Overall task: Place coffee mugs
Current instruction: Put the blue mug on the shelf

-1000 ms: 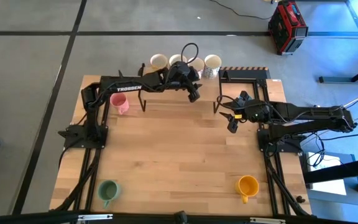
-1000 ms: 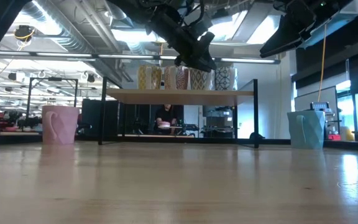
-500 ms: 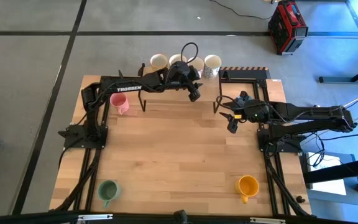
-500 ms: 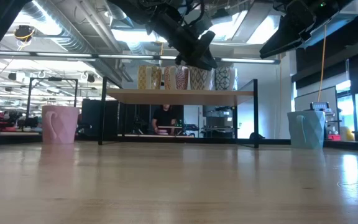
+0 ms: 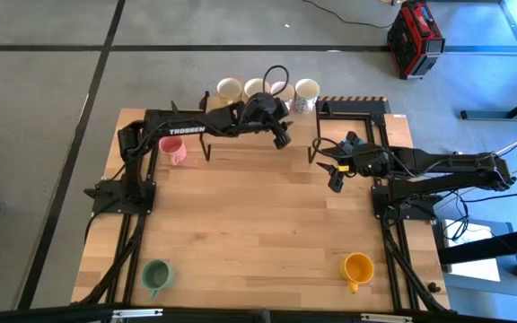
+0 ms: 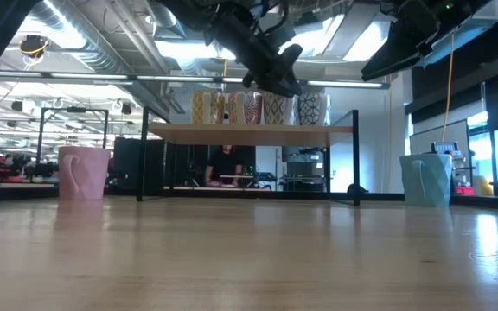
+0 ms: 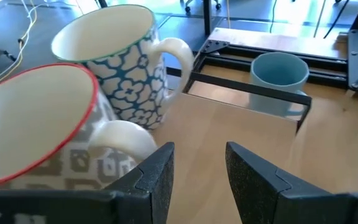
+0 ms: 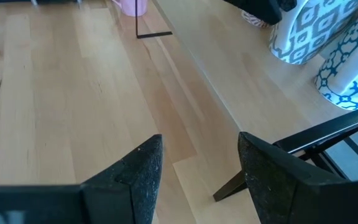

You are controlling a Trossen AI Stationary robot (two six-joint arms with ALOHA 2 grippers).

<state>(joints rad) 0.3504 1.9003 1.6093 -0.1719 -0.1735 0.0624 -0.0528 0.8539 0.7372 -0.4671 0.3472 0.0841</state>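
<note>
Left tool (image 5: 282, 139), fingers parted and empty, on the TROSSEN-marked arm (image 5: 187, 129).

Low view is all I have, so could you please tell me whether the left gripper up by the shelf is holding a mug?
Observer: No. The left gripper is open with nothing between its fingers. A red-rimmed mug stands right beside it on the shelf.
Operator: Thank you. Is the right gripper holding anything?
Observer: No. The right gripper is open and empty above the table.
Operator: Are there mugs I cannot see?
Observer: Yes. A green mug and an orange mug stand near the table's front corners.
</note>
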